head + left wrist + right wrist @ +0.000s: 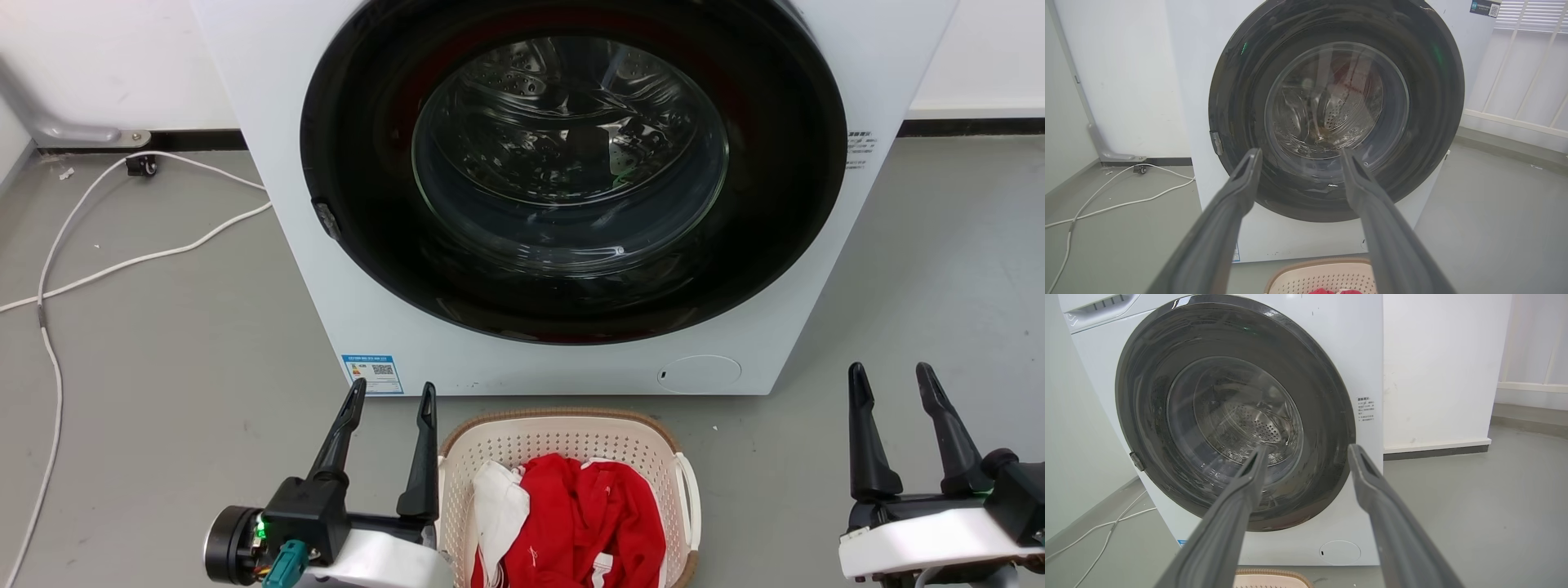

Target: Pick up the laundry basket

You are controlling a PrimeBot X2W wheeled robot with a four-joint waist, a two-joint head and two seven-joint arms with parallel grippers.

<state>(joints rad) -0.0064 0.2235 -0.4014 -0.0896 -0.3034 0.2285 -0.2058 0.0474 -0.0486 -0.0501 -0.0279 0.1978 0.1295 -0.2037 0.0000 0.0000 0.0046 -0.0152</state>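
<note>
The big white washing machine (277, 204) stands at the back, its round door shut. The grey floor (163, 367) has lots of open room on both sides. The laundry basket (563, 416) sits on the floor just in front of the machine, between the two arms, with red and white clothes (571, 514) inside. The left gripper (392, 388) is just beside the basket's left edge, fingers apart, holding nothing. The right gripper (890, 369) is well apart from the basket, fingers apart too. I think the pick-up has not started. Next, the right gripper should go to the small white handle (690, 490). A thin white cable (122, 261) lies far off on the left.
</note>
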